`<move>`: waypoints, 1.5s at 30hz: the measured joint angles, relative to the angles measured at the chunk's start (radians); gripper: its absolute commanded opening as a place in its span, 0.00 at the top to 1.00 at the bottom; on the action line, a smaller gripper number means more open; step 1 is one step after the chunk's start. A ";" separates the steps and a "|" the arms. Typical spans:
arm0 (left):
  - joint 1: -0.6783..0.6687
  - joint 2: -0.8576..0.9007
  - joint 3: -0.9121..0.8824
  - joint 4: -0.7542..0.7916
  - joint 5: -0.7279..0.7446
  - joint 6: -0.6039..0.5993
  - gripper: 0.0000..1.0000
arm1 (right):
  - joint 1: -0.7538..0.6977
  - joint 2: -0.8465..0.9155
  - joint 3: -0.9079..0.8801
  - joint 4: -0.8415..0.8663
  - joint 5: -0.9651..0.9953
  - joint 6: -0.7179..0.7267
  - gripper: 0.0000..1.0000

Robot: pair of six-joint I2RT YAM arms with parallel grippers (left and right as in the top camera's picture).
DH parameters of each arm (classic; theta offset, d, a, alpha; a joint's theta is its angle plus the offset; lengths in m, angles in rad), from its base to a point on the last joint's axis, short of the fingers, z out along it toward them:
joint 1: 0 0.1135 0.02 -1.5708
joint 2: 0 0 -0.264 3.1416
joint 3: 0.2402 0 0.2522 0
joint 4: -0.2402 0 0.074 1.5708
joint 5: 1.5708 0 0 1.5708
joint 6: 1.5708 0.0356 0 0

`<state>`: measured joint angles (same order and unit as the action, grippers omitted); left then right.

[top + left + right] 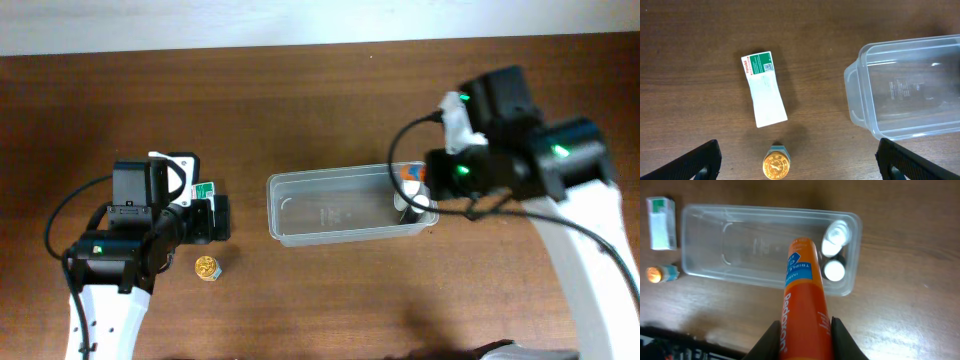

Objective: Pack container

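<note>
Overhead: the container (340,208) sits mid-counter (300,300), with the right tool (412,195) over its right end and the left tool (210,217) well apart.

Left wrist: the tool's fingers (690,162) are spread wide above a white box (764,89).

Right wrist: the tool is pinching an orange tube (805,300).

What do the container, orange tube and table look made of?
The container: clear plastic, glossy; the table shows through its walls.
The orange tube: probably plastic or coated metal, smooth with a soft sheen, printed lettering.
The table: dark wood or wood-look laminate; grain streaks visible.
</note>
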<state>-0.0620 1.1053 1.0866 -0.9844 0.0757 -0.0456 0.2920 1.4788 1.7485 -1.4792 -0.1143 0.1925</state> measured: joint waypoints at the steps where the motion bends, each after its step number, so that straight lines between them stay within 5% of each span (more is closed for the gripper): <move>1: 0.000 0.000 0.000 0.000 0.000 0.000 0.01 | 0.011 0.037 0.000 0.007 0.008 0.005 0.79; 13: 0.000 0.000 0.000 0.000 0.000 0.000 0.01 | 0.021 0.370 0.000 0.131 0.046 0.008 0.79; 27: 0.000 0.000 0.000 0.000 0.000 0.000 0.01 | 0.021 0.501 0.000 0.140 0.054 0.002 0.79; 33: 0.000 0.000 0.000 0.000 0.000 0.000 0.01 | 0.021 0.511 0.000 0.145 0.056 -0.004 0.62; 45: 0.000 0.000 0.000 0.000 0.000 0.000 0.00 | 0.023 0.511 0.000 0.145 0.061 -0.007 0.60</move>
<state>-0.0620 1.1053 1.0866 -0.9844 0.0757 -0.0456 0.3145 1.9900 1.7485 -1.3342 -0.0532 0.1856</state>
